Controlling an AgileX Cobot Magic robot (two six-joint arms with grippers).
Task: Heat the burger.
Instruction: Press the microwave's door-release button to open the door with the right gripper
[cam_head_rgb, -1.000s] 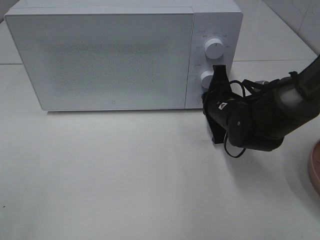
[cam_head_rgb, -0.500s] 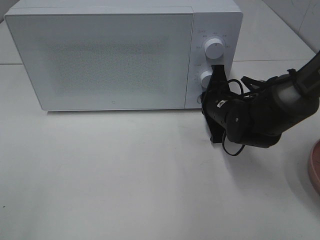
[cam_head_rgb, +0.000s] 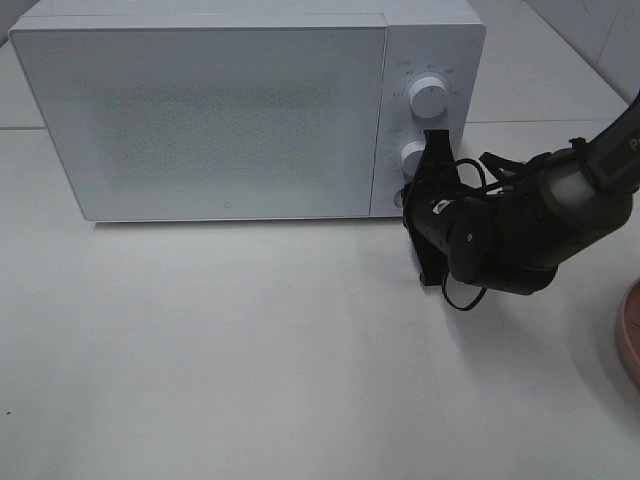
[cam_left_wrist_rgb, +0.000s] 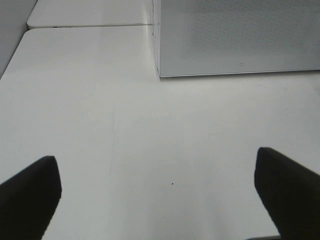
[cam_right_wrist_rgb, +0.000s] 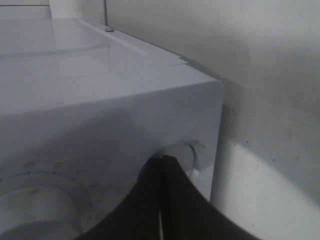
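Observation:
The burger is out of view. The white microwave (cam_head_rgb: 200, 120) stands at the back with its door closed. My right gripper (cam_head_rgb: 407, 198) is shut with nothing in it. Its tips are at the lower right corner of the control panel, just below the lower knob (cam_head_rgb: 414, 157). In the right wrist view the shut right gripper (cam_right_wrist_rgb: 164, 161) points at a small round button (cam_right_wrist_rgb: 184, 154) on the microwave (cam_right_wrist_rgb: 125, 110); whether it touches I cannot tell. My left gripper (cam_left_wrist_rgb: 160, 195) is open above bare table, in front of the microwave's (cam_left_wrist_rgb: 235, 35) left corner.
An upper knob (cam_head_rgb: 429, 97) sits above the lower one on the panel. The rim of a pink plate (cam_head_rgb: 630, 335) shows at the right edge of the white table (cam_head_rgb: 250, 340). The right arm's black cable loops below its wrist.
The right arm has crept slightly left toward the microwave's panel, its gripper staying shut. The door stays closed and the left gripper has not moved.

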